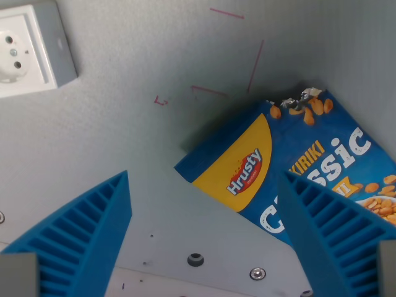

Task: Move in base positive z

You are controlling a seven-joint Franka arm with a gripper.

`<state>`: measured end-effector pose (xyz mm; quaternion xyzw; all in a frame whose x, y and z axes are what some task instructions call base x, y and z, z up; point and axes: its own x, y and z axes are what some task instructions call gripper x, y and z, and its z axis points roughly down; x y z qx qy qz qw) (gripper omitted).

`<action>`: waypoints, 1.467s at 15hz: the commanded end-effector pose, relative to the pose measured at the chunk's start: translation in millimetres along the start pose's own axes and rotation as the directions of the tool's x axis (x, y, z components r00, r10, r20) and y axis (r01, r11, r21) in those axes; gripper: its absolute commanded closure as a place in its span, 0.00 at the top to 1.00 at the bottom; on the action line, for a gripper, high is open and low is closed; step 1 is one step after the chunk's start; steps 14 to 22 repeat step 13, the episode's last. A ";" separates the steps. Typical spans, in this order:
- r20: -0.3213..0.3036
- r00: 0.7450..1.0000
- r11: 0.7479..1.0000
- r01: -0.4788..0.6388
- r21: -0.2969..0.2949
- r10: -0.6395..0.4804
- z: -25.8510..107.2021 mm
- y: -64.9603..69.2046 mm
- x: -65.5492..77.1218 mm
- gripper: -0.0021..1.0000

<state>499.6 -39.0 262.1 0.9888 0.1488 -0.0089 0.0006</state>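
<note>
My gripper [207, 229] is open and empty, with its two blue ribbed fingers [86, 241] at the bottom left and bottom right of the wrist view. A blue Hrusty peanut snack bag [291, 167] with a yellow label lies flat on the grey surface, to the wrist view's right. The right finger [334, 241] overlaps the bag's lower part in the picture. The gap between the fingers shows bare surface and the bag's left corner.
A white electrical socket in a grey box [31, 49] sits at the top left. Thin red marker lines [247, 68] are drawn on the grey surface [124, 124]. Screws and a hole [195, 259] lie along the plate's bottom edge.
</note>
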 end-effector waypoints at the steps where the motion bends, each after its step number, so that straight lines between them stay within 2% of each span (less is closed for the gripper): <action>1: -0.004 1.000 1.000 0.000 -0.001 0.000 -6.7 0.2 -0.1 1.00; 13: -0.004 1.000 1.000 0.000 -0.001 0.000 -66.7 0.2 -1.2 1.00; 22: -0.004 1.000 1.000 0.000 -0.001 0.000 -66.7 0.2 -1.2 1.00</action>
